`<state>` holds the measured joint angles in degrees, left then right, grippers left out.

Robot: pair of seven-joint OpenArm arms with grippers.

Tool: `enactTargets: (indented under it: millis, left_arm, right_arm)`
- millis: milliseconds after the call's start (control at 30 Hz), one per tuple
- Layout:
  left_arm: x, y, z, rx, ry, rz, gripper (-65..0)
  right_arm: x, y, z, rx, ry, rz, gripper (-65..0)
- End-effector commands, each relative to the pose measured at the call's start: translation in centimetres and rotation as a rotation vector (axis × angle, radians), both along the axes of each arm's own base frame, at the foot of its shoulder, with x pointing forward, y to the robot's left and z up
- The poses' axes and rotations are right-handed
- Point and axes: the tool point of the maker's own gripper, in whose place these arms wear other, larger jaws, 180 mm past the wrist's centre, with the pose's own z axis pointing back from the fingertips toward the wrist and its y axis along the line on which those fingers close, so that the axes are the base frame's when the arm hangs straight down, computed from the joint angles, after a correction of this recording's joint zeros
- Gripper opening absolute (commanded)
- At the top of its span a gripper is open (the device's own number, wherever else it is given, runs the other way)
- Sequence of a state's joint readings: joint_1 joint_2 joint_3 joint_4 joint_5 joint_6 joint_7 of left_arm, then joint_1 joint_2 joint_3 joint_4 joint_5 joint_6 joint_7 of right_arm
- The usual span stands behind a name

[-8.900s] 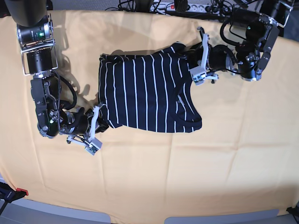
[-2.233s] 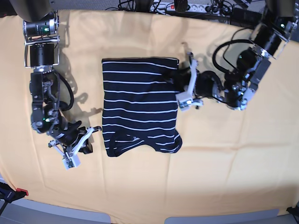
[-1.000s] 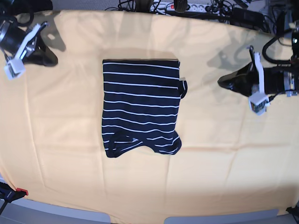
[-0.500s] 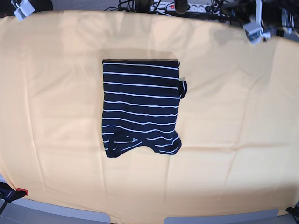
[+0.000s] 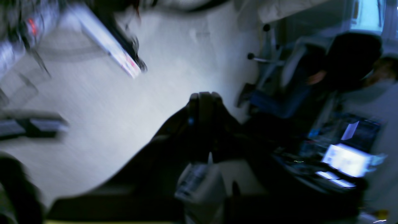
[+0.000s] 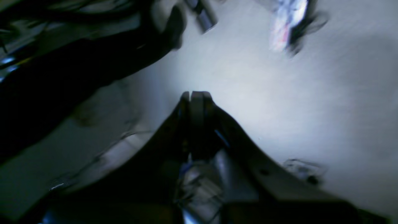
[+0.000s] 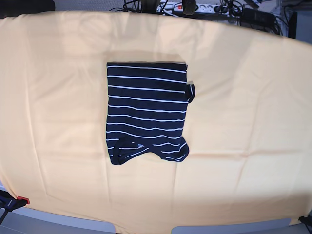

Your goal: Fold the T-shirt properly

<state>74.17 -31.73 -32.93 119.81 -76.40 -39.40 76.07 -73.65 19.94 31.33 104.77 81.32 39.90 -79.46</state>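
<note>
Both pincers clenched on nothing, left pincer point(image 5: 203, 96) and right pincer point(image 6: 194, 95) pointed at a blurred room, withdrawn out of the base view within the last second. Left behind at mid-tabletop point(image 7: 253, 146): T-shirt point(image 7: 146, 112), a striped rectangle with a small loop poking out one edge. Fold likely finished.

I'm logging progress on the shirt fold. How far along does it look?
Done: the T-shirt lies folded into a compact rectangle on the orange cloth. A small loop of fabric pokes out at its right edge and the bottom edge is uneven. In hand: nothing. Both arms are out of the base view; the left gripper and right gripper look shut and empty. Left: perhaps tidying those edges.
</note>
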Motion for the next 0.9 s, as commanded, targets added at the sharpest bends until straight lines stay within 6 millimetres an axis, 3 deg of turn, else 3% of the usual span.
enactTargets:
  millis: [0, 33, 133, 300, 467, 600, 867]
  left_arm:
    - [-0.5, -0.2, -0.2, -0.017, 0.029, 0.033, -65.0]
    - [-1.6, -0.2, -1.1, -0.007, 0.071, 0.048, -65.0]
    - [-5.2, -0.3, -3.7, 0.015, 0.19, 0.051, -65.0]
    - [-6.6, 0.4, -10.4, 0.097, 0.282, 0.123, -65.0]
    - [-4.7, 1.1, -17.3, 0.192, 0.269, 0.176, -65.0]
    - [-1.8, 0.7, -22.1, 0.244, 0.201, 0.276, -65.0]
    - [4.6, 1.6, -28.9, 0.379, -0.12, 0.457, -65.0]
  right_arm:
    - [-1.8, 0.2, -0.1, 0.003, 0.056, 0.008, -65.0]
    - [-3.2, 0.6, -0.8, 0.006, 0.098, 0.017, -65.0]
    - [-4.2, 1.8, -3.8, 0.01, 0.13, 0.046, -65.0]
    - [-4.8, 4.1, -8.9, 0.014, 0.137, 0.111, -65.0]
    - [-2.4, 5.2, -13.9, -0.01, 0.063, 0.175, -65.0]
    - [0.8, 5.3, -17.7, -0.074, -0.025, 0.216, -65.0]
    - [4.6, 3.5, -24.5, -0.364, -0.179, 0.26, -65.0]
